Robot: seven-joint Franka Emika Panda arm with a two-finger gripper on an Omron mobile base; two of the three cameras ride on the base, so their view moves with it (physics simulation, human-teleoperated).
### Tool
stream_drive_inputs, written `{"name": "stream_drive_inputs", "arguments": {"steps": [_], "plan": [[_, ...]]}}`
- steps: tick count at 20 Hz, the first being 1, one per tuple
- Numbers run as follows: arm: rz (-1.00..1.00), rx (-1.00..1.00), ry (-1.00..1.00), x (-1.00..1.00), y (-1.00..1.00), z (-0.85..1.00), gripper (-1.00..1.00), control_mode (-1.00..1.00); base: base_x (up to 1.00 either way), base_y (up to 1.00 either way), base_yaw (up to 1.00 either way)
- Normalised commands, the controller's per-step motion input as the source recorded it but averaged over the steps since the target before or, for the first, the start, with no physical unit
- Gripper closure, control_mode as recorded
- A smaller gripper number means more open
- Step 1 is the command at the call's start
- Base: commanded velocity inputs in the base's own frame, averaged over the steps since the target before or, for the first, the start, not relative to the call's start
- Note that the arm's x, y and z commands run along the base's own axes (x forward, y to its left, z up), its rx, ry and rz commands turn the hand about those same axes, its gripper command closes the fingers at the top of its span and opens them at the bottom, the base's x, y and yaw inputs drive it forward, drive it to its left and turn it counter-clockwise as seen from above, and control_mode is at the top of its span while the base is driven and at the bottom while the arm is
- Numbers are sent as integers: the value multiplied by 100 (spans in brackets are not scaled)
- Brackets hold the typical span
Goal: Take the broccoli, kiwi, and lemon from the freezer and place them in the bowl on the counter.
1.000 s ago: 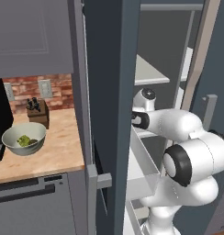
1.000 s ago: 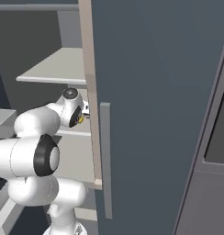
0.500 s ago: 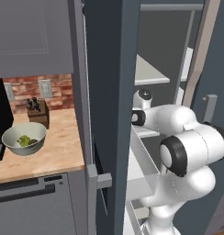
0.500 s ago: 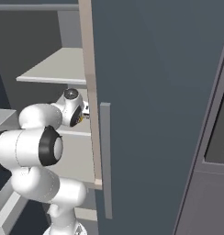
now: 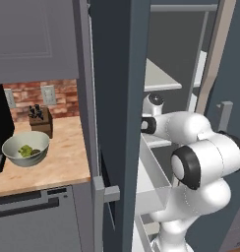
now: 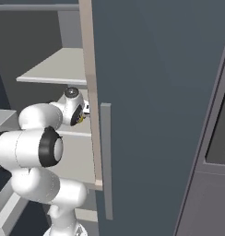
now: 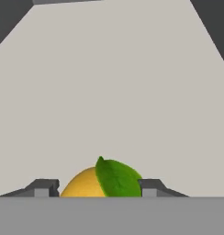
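Pale shelf surface stretches away from the hand camera, and nearest to it the lemon (image 7: 88, 183), yellow-orange with a green leaf across its right half, sits between the two dark fingertips (image 7: 42, 187), low in the picture where a good part of it is cut off. The gripper (image 7: 95, 189) has a tip just beside each flank of the fruit, the right one close against the leaf, the left one with a thin sliver of shelf showing between; the jaws stand at a middling width, and whether they actually press on the lemon cannot be told. From the base cameras, the white arm reaches into the freezer (image 5: 117, 98), and its hand is hidden behind the open dark grey door in the left view and behind the door edge in the right view, where a small speck of yellow shows by the wrist. White inner shelves (image 6: 63, 69) lie above and below the wrist. Farther off to the left, on the tan counter (image 5: 58, 162), stands the bowl (image 5: 24, 147), with something yellow-green and something dark inside, too small to name with certainty. Behind it a knife block (image 5: 41, 120) stands against a brick wall.
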Motion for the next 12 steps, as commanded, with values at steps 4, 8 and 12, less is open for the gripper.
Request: {"name": "stream_drive_inputs", "arguments": {"steps": [4,8,12], "plan": [[0,0,0,-26,0,0,100,-100,0,0,0],[0,0,0,-31,-1,0,100,-100,0,0,0],[0,0,-1,-29,-7,4,100,-100,0,0,0]]}}
